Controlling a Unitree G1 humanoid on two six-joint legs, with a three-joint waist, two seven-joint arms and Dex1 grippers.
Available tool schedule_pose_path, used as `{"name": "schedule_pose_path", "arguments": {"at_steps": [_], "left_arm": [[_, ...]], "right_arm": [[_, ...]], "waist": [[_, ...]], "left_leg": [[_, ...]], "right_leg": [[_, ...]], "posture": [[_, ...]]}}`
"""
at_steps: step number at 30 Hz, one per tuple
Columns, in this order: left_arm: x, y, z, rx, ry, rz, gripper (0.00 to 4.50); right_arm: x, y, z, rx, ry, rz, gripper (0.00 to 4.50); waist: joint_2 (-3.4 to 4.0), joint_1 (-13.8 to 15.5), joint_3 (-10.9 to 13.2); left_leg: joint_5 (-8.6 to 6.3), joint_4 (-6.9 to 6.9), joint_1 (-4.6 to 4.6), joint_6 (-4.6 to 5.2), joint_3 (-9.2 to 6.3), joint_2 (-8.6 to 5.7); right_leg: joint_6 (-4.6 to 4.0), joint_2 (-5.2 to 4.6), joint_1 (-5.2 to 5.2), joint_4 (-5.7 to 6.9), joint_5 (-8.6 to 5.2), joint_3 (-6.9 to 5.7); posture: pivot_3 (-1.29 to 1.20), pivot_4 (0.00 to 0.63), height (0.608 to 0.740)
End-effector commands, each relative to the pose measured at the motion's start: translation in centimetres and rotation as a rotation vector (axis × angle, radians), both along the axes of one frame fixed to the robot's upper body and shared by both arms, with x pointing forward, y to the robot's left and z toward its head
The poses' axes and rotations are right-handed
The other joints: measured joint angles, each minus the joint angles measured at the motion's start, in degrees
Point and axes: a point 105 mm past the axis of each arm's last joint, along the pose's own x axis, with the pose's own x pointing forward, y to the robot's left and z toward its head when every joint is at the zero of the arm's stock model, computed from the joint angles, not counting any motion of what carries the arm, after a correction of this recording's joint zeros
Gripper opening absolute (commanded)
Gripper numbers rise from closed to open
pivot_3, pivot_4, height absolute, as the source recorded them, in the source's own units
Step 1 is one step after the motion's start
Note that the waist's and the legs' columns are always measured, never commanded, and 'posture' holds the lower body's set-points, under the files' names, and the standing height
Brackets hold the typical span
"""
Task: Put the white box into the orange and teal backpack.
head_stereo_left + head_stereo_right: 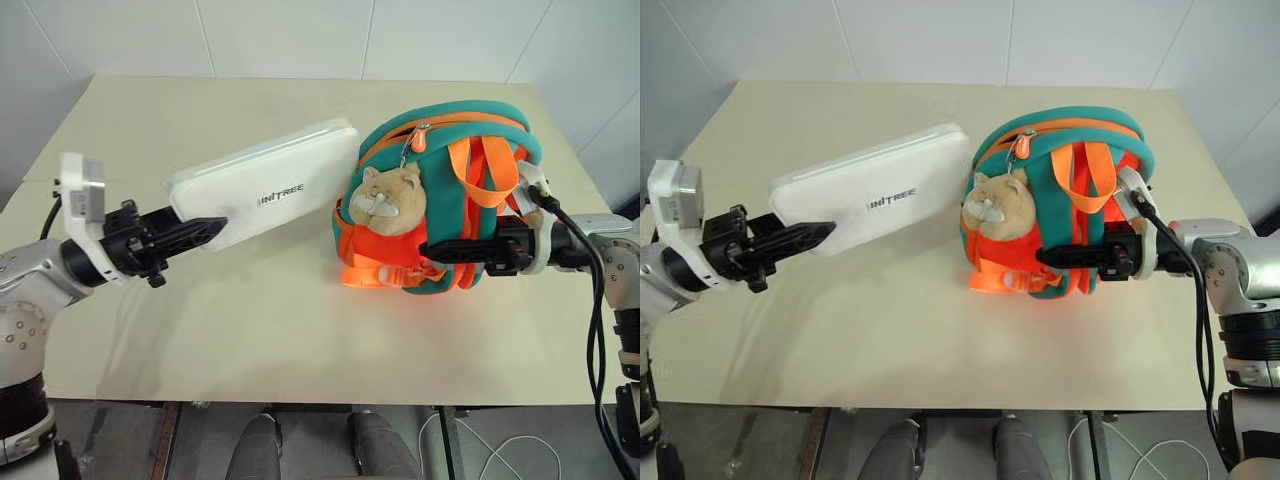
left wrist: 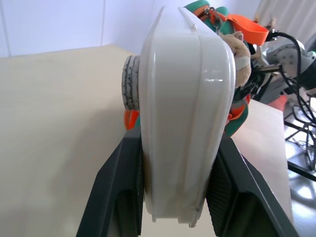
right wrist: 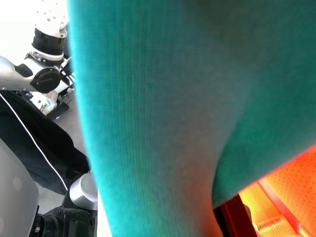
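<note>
Left gripper (image 1: pixel 200 232) is clamped on one short end of the white box (image 1: pixel 270 190), fingers (image 2: pixel 123 192) pressed to both flat sides, box held off the table (image 1: pixel 200 330) over its left half, w/ long axis running up-right toward the orange and teal backpack (image 1: pixel 440 200). Lid w/ dark lettering faces the head cam; far end of box sits just beside the backpack's left side, near the zipper pull (image 1: pixel 418 140), can't tell if touching. Right gripper (image 1: pixel 445 250) comes in from the right edge of the table, pointing left, fingers narrow and nipped on the backpack's front fabric low down, by the orange straps (image 1: pixel 385 265); teal fabric (image 3: pixel 163 113) sits right against its wrist cam. Backpack rests on the right half of the table, closer to the far edge than the near one, tan plush toy (image 1: pixel 388 200) on its front facing the near-left. Orange top handle (image 1: pixel 490 170) loops over its upper side. Black cable (image 1: pixel 590 260) runs from right wrist off the near-right side.
</note>
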Motion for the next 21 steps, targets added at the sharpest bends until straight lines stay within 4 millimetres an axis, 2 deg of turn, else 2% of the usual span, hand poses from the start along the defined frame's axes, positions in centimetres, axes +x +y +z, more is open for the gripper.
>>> {"name": "schedule_pose_path", "arguments": {"at_steps": [1, 5, 10, 16, 21], "left_arm": [[-1.1, -1.4, 1.2, 0.019, -0.067, -0.102, 1.3], [0.1, -1.0, 0.4, 0.081, -0.076, -0.063, 1.3], [1.3, -1.7, -0.8, 0.178, -0.088, -0.086, 1.3], [3.1, -3.0, -0.2, 0.321, -0.159, -0.182, 1.3], [4.2, -5.1, 1.0, 0.368, -0.186, -0.287, 1.3]], "right_arm": [[-0.5, 0.6, 0.1, 0.001, -0.028, 0.026, 0.01], [-0.8, 1.1, 0.0, 0.015, -0.027, 0.032, 0.01], [-0.9, 1.4, 0.0, 0.02, -0.024, 0.037, 0.01], [-0.9, 1.7, 0.1, 0.026, -0.027, 0.043, 0.01], [-0.9, 1.9, 0.1, 0.028, -0.028, 0.047, 0.01]], "waist": [[0.0, 0.0, 0.0], [0.0, 0.1, 0.0], [0.0, 0.2, 0.0], [0.0, 0.3, 0.0], [0.0, 0.2, 0.0]], "left_leg": [[0.0, 0.0, 0.0, 0.0, -0.01, 0.01], [0.0, 0.01, 0.0, 0.0, -0.02, 0.02], [0.01, 0.07, 0.01, -0.01, -0.02, 0.01], [0.01, 0.08, 0.0, -0.01, -0.03, 0.01], [0.01, 0.05, 0.0, -0.01, -0.03, 0.03]], "right_leg": [[0.0, 0.02, 0.0, 0.01, 0.0, 0.0], [0.0, 0.04, 0.0, 0.01, 0.0, 0.0], [0.0, 0.05, 0.02, 0.05, 0.0, 0.0], [0.01, 0.08, 0.02, 0.06, 0.0, -0.01], [0.03, 0.11, 0.01, 0.06, -0.01, -0.01]], "posture": [[0.0, 0.15, 0.74], [0.0, 0.15, 0.74], [0.0, 0.15, 0.74], [0.0, 0.15, 0.74], [0.0, 0.15, 0.74]]}}
